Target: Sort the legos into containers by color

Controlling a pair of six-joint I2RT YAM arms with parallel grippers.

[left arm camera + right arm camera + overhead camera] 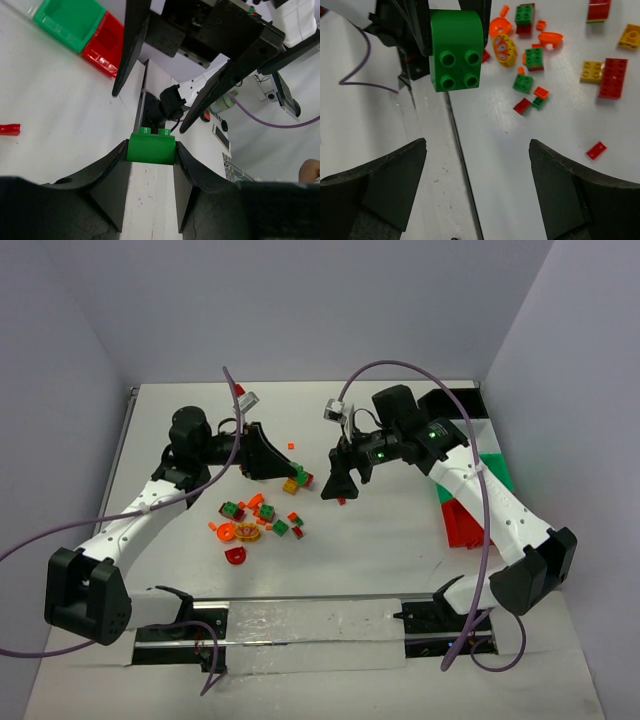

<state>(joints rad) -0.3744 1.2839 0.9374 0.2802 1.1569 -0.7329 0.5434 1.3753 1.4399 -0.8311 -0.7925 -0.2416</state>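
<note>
Left gripper (pixel 151 156) fingers fill the bottom of the left wrist view, part-closed and clamped on a green brick (pixel 150 148), one pad against each side, studs up, off the tabletop (pixel 400 540). Right gripper (pixel 477 145) faces it just beyond: jaws spread wide, nothing between them, brick ahead of its fingertips and not touched. From the right wrist the brick's four studs face the lens. The two grippers meet above mid-tabletop, slightly toward the far edge. Loose legos (pixel 262 520) scatter below and toward the left near side of that meeting point: a red brick (pixel 612 77) touching a yellow square brick (pixel 592 71), an orange oval piece (pixel 504 49), small green bricks (pixel 534 57) and a lone red tile (pixel 596 150) set apart near the right gripper. The containers sit in a row at the right edge of the tabletop, the green bin (pixel 497 468) touching the red bin (pixel 465 522), partly under the right forearm; the other bins cannot be made out. Bare white surface runs from the right gripper to that row, and along the far edge. Walls close in left, far and right. Purple cables (pixel 480 530) loop over both arms. The arm bases and a rail (pixel 300 605) line the near edge.
</note>
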